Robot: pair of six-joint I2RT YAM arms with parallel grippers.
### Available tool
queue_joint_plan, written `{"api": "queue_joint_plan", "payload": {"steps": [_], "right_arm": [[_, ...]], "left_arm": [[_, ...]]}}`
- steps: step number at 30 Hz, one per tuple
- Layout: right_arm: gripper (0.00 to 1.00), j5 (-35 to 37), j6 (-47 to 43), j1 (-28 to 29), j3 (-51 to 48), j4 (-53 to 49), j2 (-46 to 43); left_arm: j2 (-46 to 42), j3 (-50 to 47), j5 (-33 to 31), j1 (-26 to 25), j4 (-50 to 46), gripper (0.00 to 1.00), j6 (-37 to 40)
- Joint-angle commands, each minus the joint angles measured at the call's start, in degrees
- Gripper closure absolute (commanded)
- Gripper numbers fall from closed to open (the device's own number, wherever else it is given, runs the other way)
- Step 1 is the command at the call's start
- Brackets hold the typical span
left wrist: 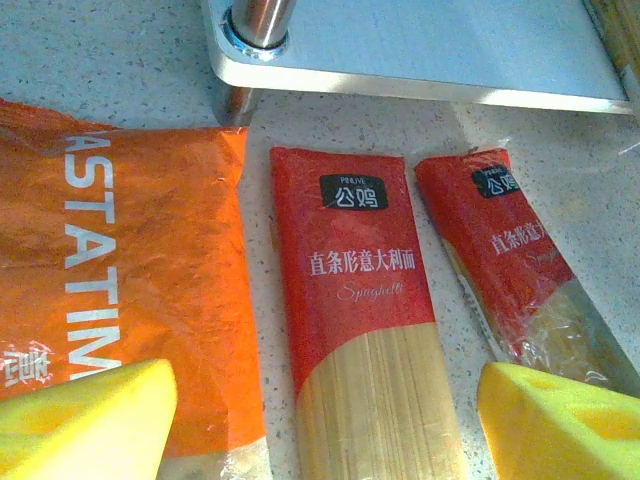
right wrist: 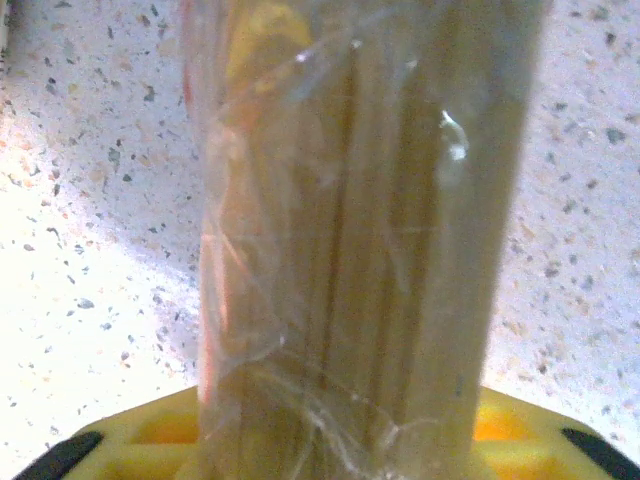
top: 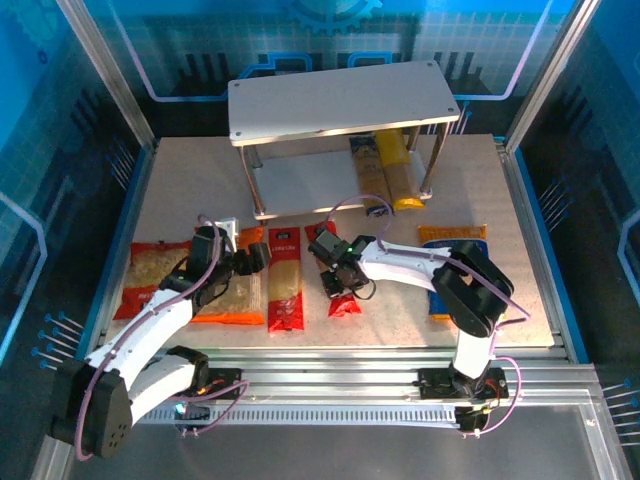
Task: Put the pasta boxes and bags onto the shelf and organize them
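overhead view of the counter (top: pixel 180 170) with both arms reaching over the packs. the shelf (top: pixel 340 100) stands at the far centre. a dark blue spaghetti pack (top: pixel 371 172) and a yellow spaghetti pack (top: pixel 398 172) lie side by side on the right part of its lower board. on the counter, from left to right, lie the red bag (top: pixel 150 275), the orange bag (top: pixel 238 295), the left red spaghetti pack (top: pixel 284 285), the right red spaghetti pack (top: pixel 343 303) and the blue bag (top: pixel 452 238), the last partly behind the right arm. the left pincer (top: pixel 247 262) hovers over the far end of the orange bag, just beside the left red spaghetti pack. in the left wrist view its yellow pads (left wrist: pixel 90 425) stand spread well apart and hold nothing, with the orange bag and both red packs lying flat below them. the right pincer (top: pixel 336 278) is down on the right red spaghetti pack. in the right wrist view that pack's clear window runs up between the yellow pads (right wrist: pixel 130 445), close to the lens. whether the pads actually press the pack cannot be told.
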Motion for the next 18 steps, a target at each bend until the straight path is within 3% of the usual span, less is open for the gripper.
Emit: {"api": "queue_joint_plan", "payload": {"steps": [1,4,18], "right_arm": [[0.67,1.0,-0.7,-0.1,0.1,-1.9,-3.9],[0.74,1.7,-1.4,-0.2,0.5,-2.7,-5.7],[0.74,4.3,-2.9,-1.5,3.3,-6.3,-17.5]], "left_arm": [[0.0,1.5,-0.2,-0.4,0.7,0.2,0.7],[0.0,1.6,-0.1,-0.4,0.6,0.2,0.7],[0.0,2.0,0.2,-0.4,0.7,0.21,0.7]]}}
